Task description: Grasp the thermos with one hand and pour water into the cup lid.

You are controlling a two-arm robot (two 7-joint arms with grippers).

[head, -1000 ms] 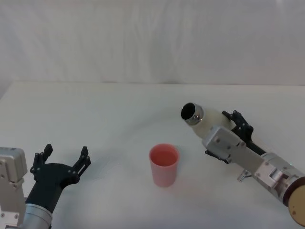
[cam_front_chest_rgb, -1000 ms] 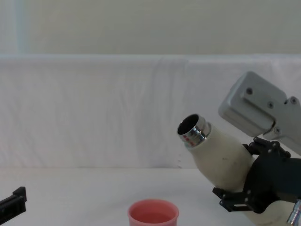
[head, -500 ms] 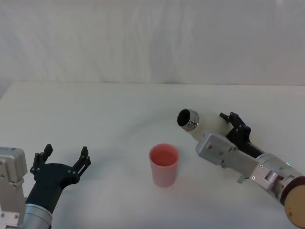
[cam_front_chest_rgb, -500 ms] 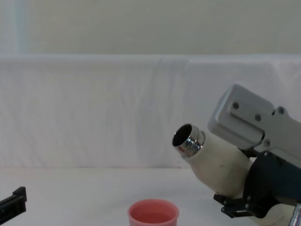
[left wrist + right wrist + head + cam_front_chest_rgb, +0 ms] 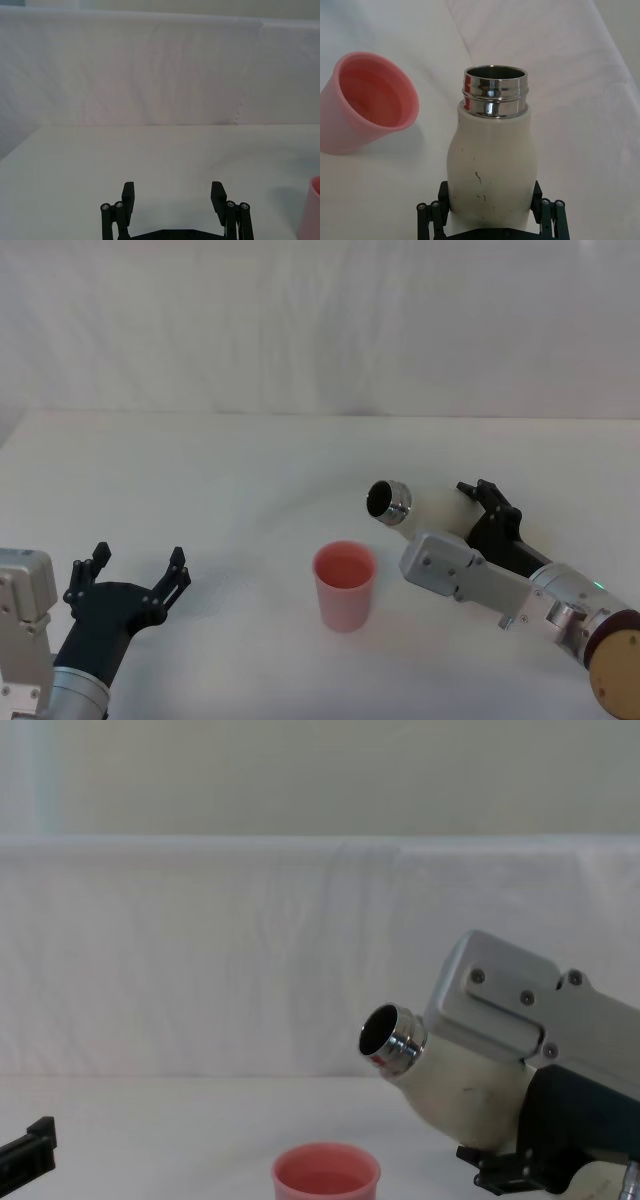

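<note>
The cream-white thermos (image 5: 430, 508) hangs tilted above the table, its steel neck (image 5: 386, 501) pointing left toward the cup lid. My right gripper (image 5: 489, 212) is shut on the thermos (image 5: 490, 165) body; in the chest view the thermos (image 5: 455, 1085) leans down to the left under the grey housing. The pink cup lid (image 5: 345, 585) stands upright on the table, just left of and below the neck, also seen as the cup lid (image 5: 367, 100) and cup lid (image 5: 326, 1175). My left gripper (image 5: 135, 575) rests open at the near left, apart from both.
A white cloth covers the table (image 5: 250, 470) and a white backdrop rises behind it. Free room lies between the left gripper (image 5: 173, 192) and the cup lid (image 5: 312, 207).
The right gripper has tipped the thermos further over and lowered it, bringing the neck down and left toward the cup lid. The left arm has not moved.
</note>
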